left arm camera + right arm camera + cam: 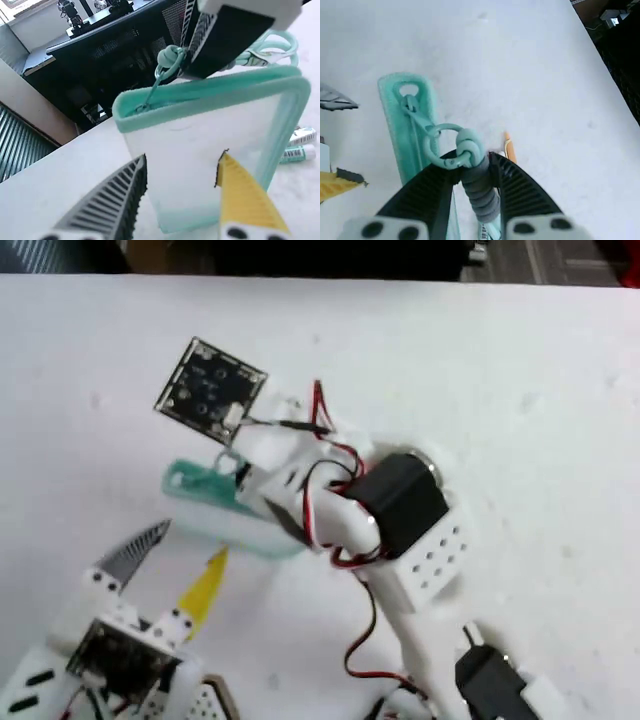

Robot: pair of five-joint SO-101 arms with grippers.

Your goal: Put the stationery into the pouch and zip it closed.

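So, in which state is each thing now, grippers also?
Mint-green fabric pouch with clear side: standing on edge, slider at one end.
Right gripper: shut on grey zip pull cord.
Left gripper: open, facing pouch.
White marker pens: lying outside pouch.

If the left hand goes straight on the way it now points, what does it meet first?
Most likely the mint-edged translucent pouch: its flat side faces the open left hand directly ahead, though the gap is hard to judge.

The pouch (225,520) lies on the table (520,370), left hand (192,540) before it, right hand (472,160) over it.
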